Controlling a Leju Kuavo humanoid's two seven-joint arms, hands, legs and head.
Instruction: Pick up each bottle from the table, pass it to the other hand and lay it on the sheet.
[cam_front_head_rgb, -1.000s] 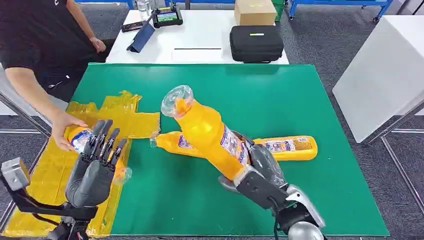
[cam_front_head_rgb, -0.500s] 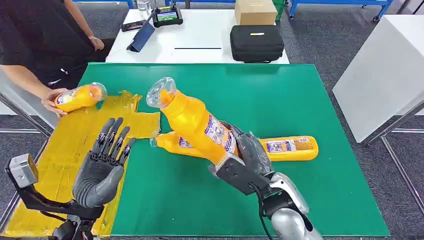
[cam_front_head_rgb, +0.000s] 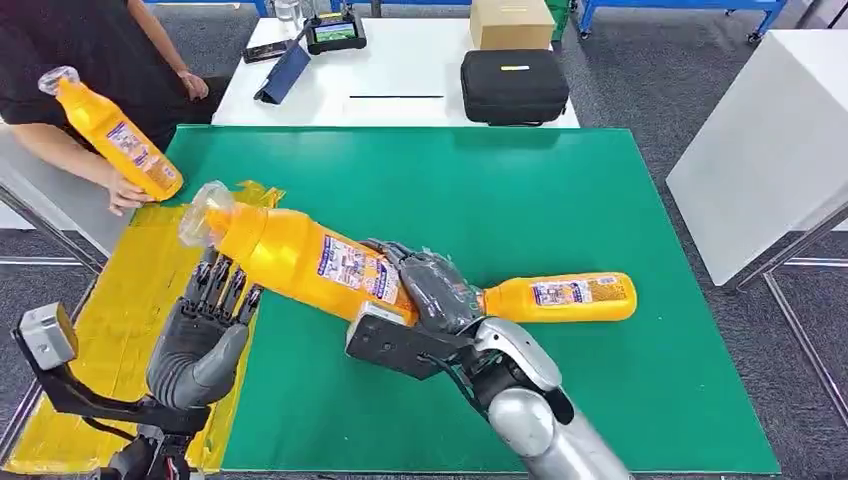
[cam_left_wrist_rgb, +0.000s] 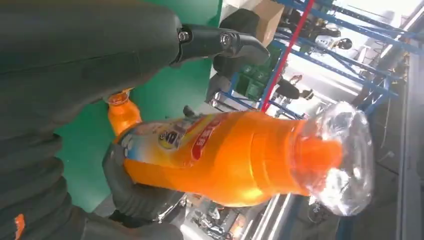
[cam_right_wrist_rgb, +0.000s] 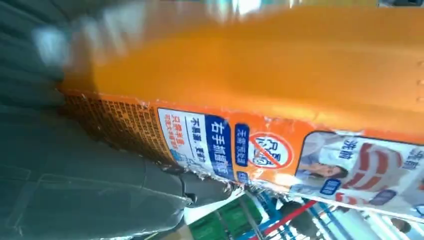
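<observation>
The lower end of the held bottle (cam_front_head_rgb: 300, 258) is hidden inside the right hand (cam_front_head_rgb: 425, 290), which is wrapped around it. The bottle is held above the green surface (cam_front_head_rgb: 560, 190), its clear cap just over the left hand (cam_front_head_rgb: 205, 335), whose fingers are spread with nothing held. Another bottle (cam_front_head_rgb: 565, 296) lies partly hidden behind the right hand.
</observation>
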